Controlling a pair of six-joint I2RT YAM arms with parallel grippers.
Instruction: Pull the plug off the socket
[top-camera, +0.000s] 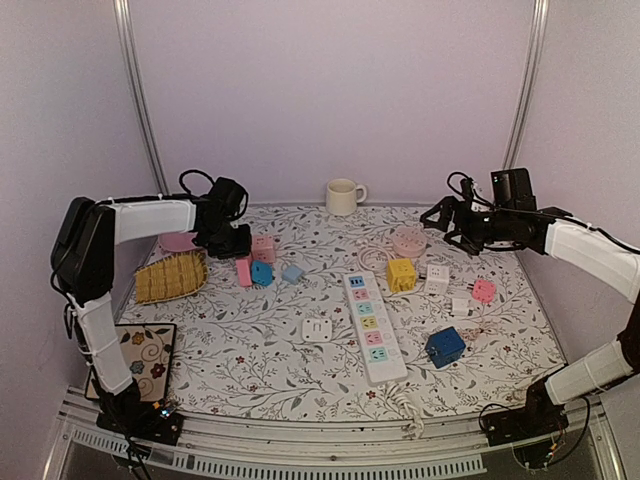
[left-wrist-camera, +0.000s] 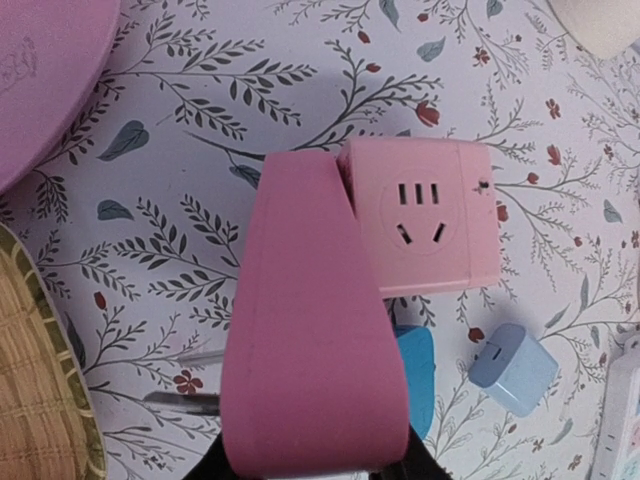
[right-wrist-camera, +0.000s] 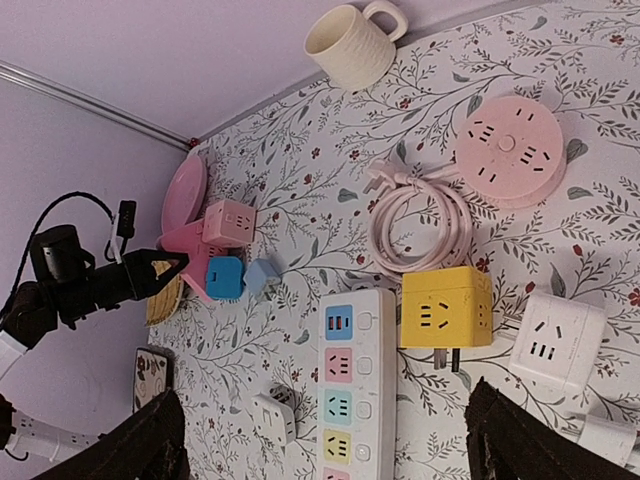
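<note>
**Left jaws pinch the pink plug beside the pink cube socket**

In the left wrist view, little of the left gripper (left-wrist-camera: 318, 464) can be seen. Only slivers of its dark fingers (left-wrist-camera: 226, 465) show at the bottom edge, one on each side of the pink plug (left-wrist-camera: 310, 330), and the jaws pinch the plug's near end. The plug fills the middle of that view and covers most of a blue plug (left-wrist-camera: 416, 385) lying under it. Its far end touches the left side of the pink cube socket (left-wrist-camera: 425, 215), but the joint is hidden, so I cannot tell whether any pins sit inside. Both stand near the desk's (top-camera: 250, 360) far-left corner. A pink disc (left-wrist-camera: 40, 80) and a woven tray (left-wrist-camera: 35, 400) are cut off at the left edge of the view.

The right gripper (top-camera: 440, 222) hangs over the far-right part of the desk. Its jaws are spread wide with nothing between them.

Counted from above:
- There are four cube sockets: the pink one, a yellow one (top-camera: 401, 274), a white one (top-camera: 436, 278) and a dark blue one (top-camera: 445, 346).
- There is one long power strip (top-camera: 373, 326) and one round pink socket (top-camera: 408, 242) with a coiled pink cord (right-wrist-camera: 415, 215).
- There is one flat white socket (top-camera: 318, 329) and one pale blue adapter (left-wrist-camera: 512, 368).
- There is one mug (top-camera: 343, 196) at the far edge.
- Two small pieces lie near the right edge, one pink (top-camera: 483, 290) and one white (top-camera: 460, 305), both too small to make out.
</note>
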